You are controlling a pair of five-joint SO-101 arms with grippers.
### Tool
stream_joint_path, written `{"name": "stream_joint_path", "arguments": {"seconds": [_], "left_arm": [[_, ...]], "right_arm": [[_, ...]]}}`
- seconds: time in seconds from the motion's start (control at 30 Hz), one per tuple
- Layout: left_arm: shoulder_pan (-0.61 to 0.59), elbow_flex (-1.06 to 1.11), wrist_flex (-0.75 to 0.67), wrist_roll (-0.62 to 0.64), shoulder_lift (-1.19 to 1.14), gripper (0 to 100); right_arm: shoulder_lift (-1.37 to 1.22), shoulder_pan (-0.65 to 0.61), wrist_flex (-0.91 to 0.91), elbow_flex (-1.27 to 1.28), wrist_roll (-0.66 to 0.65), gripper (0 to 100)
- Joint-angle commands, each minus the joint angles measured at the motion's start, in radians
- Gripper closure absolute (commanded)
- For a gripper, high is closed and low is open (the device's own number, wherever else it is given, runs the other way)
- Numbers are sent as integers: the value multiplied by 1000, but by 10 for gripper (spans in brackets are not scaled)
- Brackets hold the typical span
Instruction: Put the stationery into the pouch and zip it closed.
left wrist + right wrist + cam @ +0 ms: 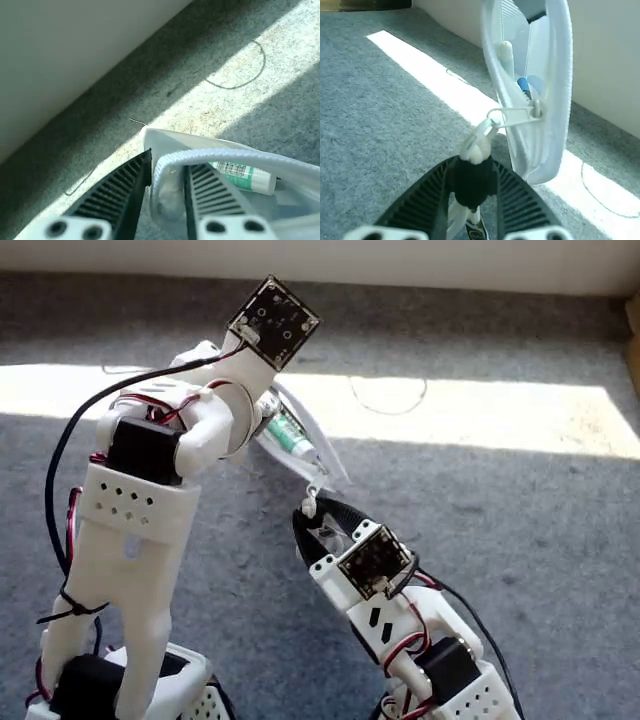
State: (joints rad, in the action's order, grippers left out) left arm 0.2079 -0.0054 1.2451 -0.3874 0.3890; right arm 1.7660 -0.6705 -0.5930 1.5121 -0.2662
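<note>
I have the pouch [320,455] held up between the 2 grippers, off the grey carpet [520,550]. The left gripper [167,162] is at 1 end of the pouch, its black fingers [125,185] pinching the white rim, which loops up between them. The right gripper [472,170] is at the opposite end, just off the pouch itself, with its fingers pressed together on the black zip pull [470,182]. A short white cord runs from the pull to the slider [515,117] on the pouch's edge. Beyond the slider the mouth gapes open.

Inside the pouch I see a glue stick [242,175] with a green label, lying near the left gripper's end. A white stick [506,57] and a blue-tipped item [524,85] sit inside, close to the slider. A sunlit strip [500,415] crosses the carpet behind the pouch.
</note>
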Motion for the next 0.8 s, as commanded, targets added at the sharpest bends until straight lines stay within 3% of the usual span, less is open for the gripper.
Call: {"name": "stream_joint_path", "arguments": {"seconds": [0.0,0.43,0.53,0.63,0.77], "left_arm": [[10,-68,-3,-115,10,905],[147,-147,-21,-362,7,944],[185,-139,-20,-367,5,933],[219,-99,-26,-361,7,846],[257,-71,-54,-290,7,807]], "right_arm": [[13,4,2,-13,-11,994],[13,4,2,-7,-11,994],[13,4,2,-7,-11,994],[13,4,1,-7,-12,994],[13,4,-2,-4,-83,994]]}}
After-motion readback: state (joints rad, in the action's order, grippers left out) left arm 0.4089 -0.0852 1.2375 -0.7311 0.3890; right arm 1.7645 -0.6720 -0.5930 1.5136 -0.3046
